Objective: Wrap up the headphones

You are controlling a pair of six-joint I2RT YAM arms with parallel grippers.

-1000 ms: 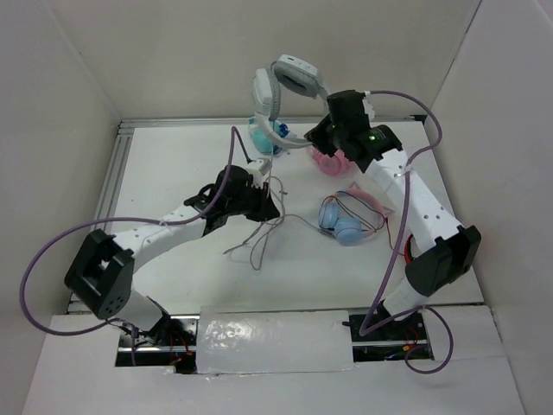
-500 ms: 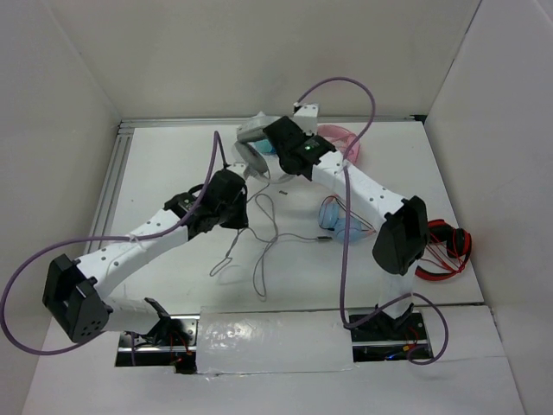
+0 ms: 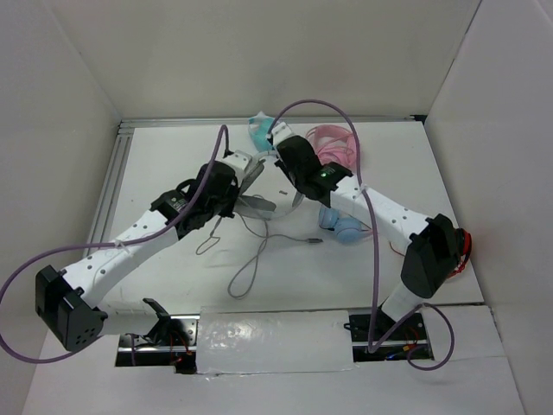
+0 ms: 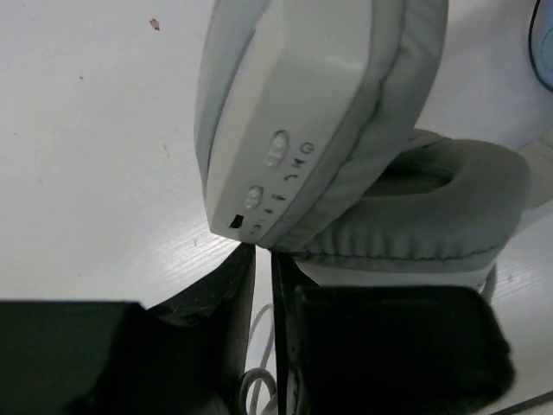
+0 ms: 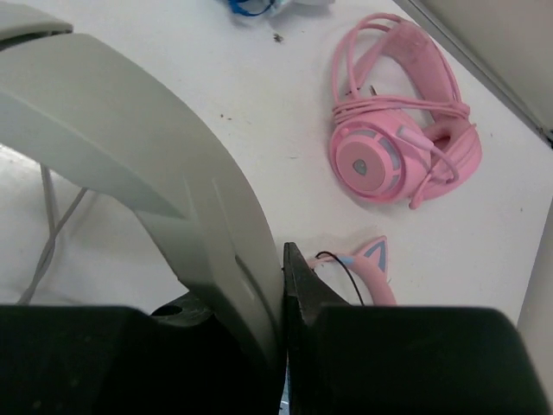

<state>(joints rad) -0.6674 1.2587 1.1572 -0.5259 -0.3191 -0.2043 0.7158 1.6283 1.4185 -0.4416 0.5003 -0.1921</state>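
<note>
gripping the wide grey headband point(image 5: 155, 147) of the headphones point(image 4: 294, 112), the right claw point(image 5: 259, 303) has its two dark fingers pressed against the band from either side, with no gap showing around it. from above, that claw sits near the middle of the surface point(image 3: 164, 164), a little towards the far side. the headphones lie between the two arms, partly hidden under them. the left claw point(image 4: 263, 268) meets them from the other side. in its own view one ear cup point(image 4: 285, 147), white with small buttons on its edge, stands right above the fingertips, and a grey ear pad point(image 4: 432, 207) lies just behind it. its fingers are drawn close with only a slit between them. a thin grey strand of the cable point(image 3: 259, 253) shows in that slit, so the claw looks pinched on it. the rest of the cable trails loose over the surface towards the near edge in a long loop, and its plug point(image 3: 315, 241) lies off to the right. the blue-cupped pair point(image 3: 341, 226) with the pink band rests just beside the right arm. the all-pink pair point(image 5: 393, 147) lies farther back with its cord bundled around it. a teal object point(image 3: 258, 130) sits near the far edge; what it is i cannot tell.
</note>
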